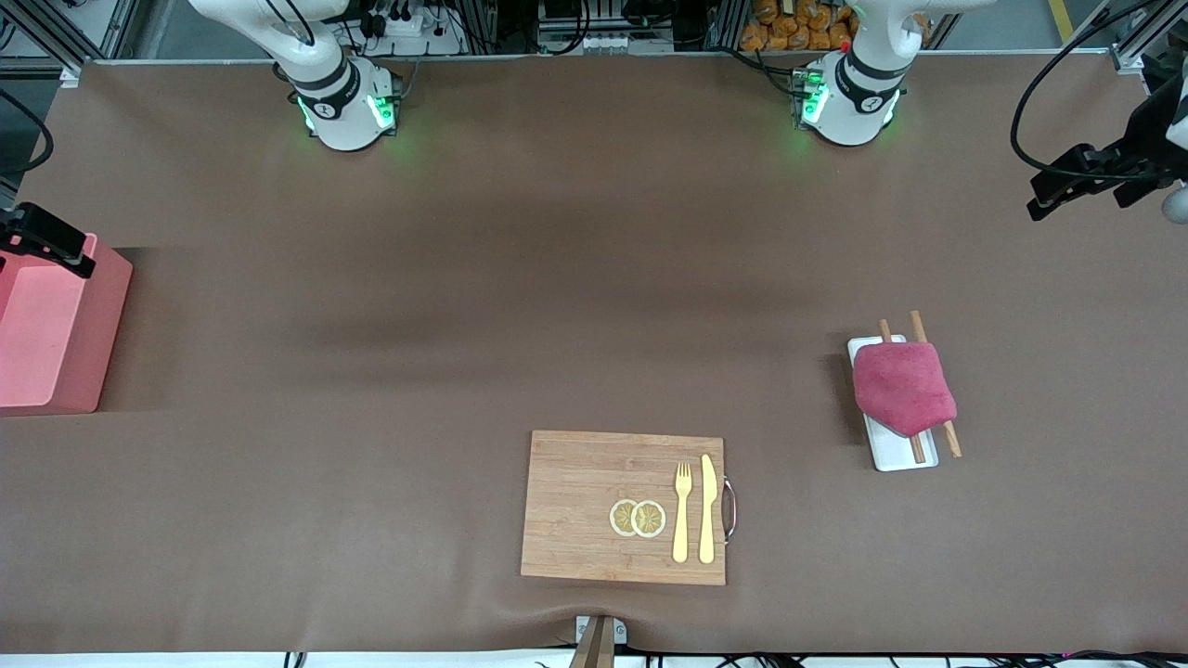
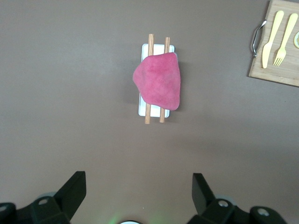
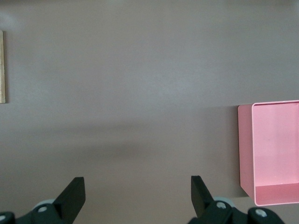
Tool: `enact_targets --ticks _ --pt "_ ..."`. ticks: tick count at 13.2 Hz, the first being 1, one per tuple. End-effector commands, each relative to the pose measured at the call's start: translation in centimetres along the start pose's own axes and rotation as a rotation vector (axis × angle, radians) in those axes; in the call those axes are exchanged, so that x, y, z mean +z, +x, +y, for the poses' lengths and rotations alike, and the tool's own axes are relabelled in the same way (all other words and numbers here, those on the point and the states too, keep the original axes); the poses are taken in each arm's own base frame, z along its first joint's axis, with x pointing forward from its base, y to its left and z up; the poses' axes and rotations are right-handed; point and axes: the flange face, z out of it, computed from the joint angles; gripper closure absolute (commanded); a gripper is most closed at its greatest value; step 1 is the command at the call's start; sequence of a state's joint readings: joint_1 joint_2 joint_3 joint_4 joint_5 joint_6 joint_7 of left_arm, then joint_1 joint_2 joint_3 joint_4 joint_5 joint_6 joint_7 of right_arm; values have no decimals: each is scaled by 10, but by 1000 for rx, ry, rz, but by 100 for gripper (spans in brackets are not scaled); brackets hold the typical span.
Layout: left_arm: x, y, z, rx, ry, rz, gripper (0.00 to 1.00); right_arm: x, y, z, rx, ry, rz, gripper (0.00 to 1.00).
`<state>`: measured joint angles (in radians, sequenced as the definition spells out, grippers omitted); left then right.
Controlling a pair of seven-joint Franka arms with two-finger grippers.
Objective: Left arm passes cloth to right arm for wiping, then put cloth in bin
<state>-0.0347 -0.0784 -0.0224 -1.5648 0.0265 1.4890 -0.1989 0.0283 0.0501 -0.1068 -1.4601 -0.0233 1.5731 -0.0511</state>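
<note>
Both arms wait raised; left gripper (image 2: 138,198), right gripper (image 3: 138,198) fingers spread

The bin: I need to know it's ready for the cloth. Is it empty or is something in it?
Empty, as far as shown: the bin shows only bare pink floor and walls in the right wrist view.

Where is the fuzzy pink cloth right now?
The cloth lies on two wooden chopsticks across a narrow white tray, toward the left arm's end of the table, beside the cutting board.
</note>
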Motion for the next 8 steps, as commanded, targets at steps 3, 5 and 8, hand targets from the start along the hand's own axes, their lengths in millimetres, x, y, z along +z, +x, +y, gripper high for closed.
enact_targets --ticks 3,5,8 --pt "-6 -1 0 10 25 15 0 -4 2 -3 11 -8 -3 0" --pt "-9 6 5 19 32 28 0 -4 2 -2 14 -8 -3 0" --pt "30 24 13 34 40 -47 0 -4 2 -2 20 -8 -3 0"
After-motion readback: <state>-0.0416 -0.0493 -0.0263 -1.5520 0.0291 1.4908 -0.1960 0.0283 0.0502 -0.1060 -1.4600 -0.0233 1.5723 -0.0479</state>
